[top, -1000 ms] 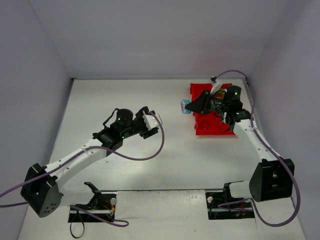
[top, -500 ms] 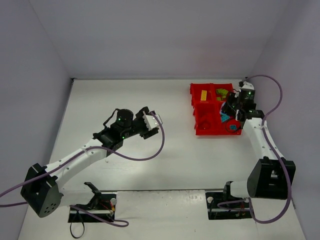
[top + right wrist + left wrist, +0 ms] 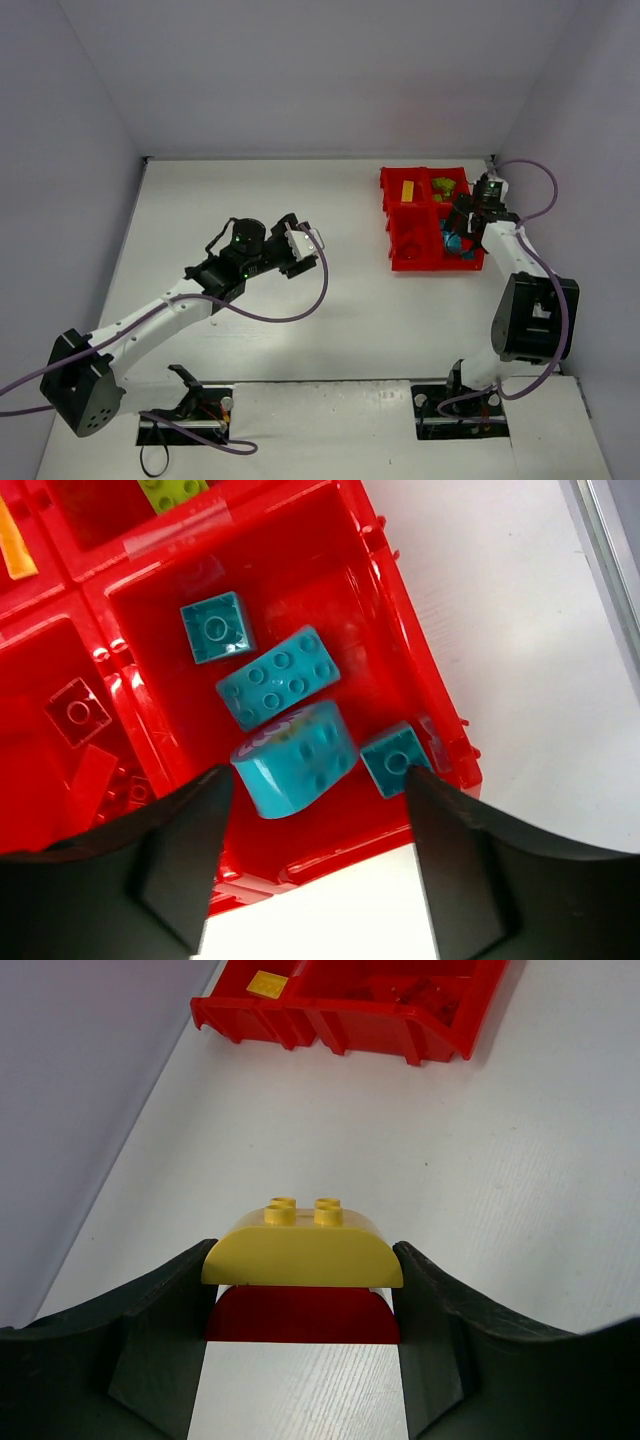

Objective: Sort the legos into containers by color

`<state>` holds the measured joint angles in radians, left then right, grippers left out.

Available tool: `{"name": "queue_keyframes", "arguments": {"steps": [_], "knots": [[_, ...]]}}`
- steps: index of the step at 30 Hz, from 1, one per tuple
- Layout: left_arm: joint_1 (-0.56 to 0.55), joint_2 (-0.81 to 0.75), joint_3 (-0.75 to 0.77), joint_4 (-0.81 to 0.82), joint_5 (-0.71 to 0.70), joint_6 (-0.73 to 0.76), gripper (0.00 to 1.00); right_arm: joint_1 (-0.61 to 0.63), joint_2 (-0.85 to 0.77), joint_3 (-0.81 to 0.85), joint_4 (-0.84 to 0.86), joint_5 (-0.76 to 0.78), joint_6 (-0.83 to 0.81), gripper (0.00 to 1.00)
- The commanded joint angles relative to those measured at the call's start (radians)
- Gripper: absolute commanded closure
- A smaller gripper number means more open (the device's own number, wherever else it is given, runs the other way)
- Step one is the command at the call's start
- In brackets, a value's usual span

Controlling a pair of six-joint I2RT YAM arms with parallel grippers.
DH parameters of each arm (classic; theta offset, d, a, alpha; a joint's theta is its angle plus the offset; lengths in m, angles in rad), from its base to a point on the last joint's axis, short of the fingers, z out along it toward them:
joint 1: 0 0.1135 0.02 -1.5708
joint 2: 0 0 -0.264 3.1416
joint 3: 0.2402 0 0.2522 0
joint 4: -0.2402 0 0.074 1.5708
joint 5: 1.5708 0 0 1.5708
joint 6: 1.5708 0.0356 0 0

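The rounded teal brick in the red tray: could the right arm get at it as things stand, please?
Probably yes: the right gripper hangs open over its bin, fingers flanking the rounded teal brick, nothing covering it.

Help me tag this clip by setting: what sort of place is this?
Probably a robotics lab test cell: a white table boxed in by plain walls, two robot arms bolted at its edge, and a red tray of sorted toy bricks.
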<state>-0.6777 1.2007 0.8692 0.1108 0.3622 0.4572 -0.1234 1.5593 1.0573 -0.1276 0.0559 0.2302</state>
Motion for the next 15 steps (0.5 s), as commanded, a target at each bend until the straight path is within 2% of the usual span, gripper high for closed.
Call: {"name": "queue_keyframes", "arguments": {"steps": [1,5,8,9,13,15], "knots": [[0.006,-0.039,0.022,0.075,0.021,-0.008,0.75,-0.001,-0.062,0.041,0.052,0.004,0.0,0.31],[0.006,-0.047,0.016,0.084,0.026,-0.008,0.75,0.005,-0.149,0.024,0.075,-0.17,0.017,0.29],[0.006,-0.058,0.01,0.093,0.027,-0.005,0.75,0.024,-0.229,-0.008,0.129,-0.429,0.06,0.3],[0.006,-0.059,0.008,0.095,0.029,-0.003,0.75,0.033,-0.255,-0.019,0.188,-0.585,0.076,0.3],[0.006,-0.067,0.002,0.098,0.032,0.001,0.75,0.131,-0.291,-0.013,0.266,-0.816,0.156,0.29],[0.006,-0.069,0.001,0.099,0.034,0.003,0.75,0.25,-0.295,-0.002,0.273,-0.838,0.167,0.28]]}}
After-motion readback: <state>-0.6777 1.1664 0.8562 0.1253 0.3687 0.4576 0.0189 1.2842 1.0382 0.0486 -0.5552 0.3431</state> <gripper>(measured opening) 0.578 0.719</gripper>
